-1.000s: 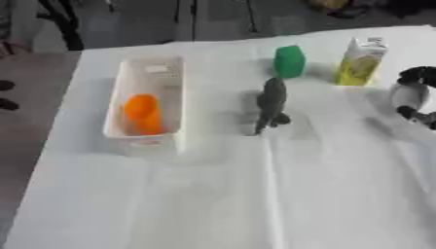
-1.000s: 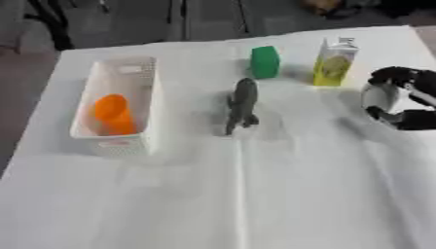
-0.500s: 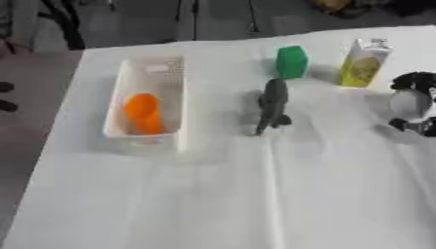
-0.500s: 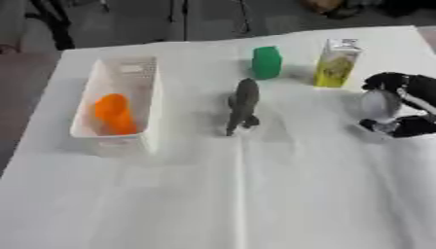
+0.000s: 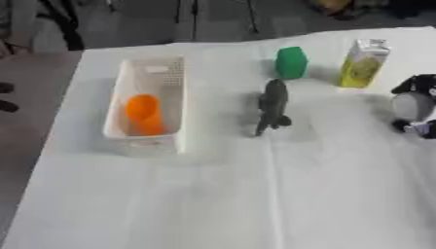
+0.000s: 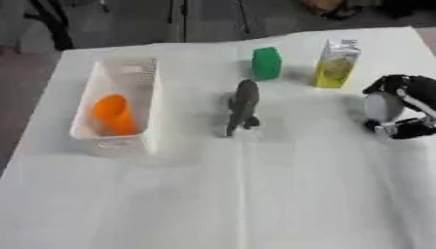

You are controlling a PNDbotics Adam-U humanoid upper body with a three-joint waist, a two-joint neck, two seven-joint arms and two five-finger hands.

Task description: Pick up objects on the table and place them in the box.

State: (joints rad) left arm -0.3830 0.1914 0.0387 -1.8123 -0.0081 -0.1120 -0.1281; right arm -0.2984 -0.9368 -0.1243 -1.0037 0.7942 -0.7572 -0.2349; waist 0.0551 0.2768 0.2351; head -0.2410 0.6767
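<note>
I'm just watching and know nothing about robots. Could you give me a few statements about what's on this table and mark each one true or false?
1. An orange thing lies in the white box. True.
2. The grey toy animal is inside the box. False: it lies on the table, to the right of the box.
3. The green block stands left of the yellow carton. True.
4. The right hand holds the carton. False: it holds nothing and is apart from the carton.
5. The left hand is over the box. False: it is not in view.
</note>
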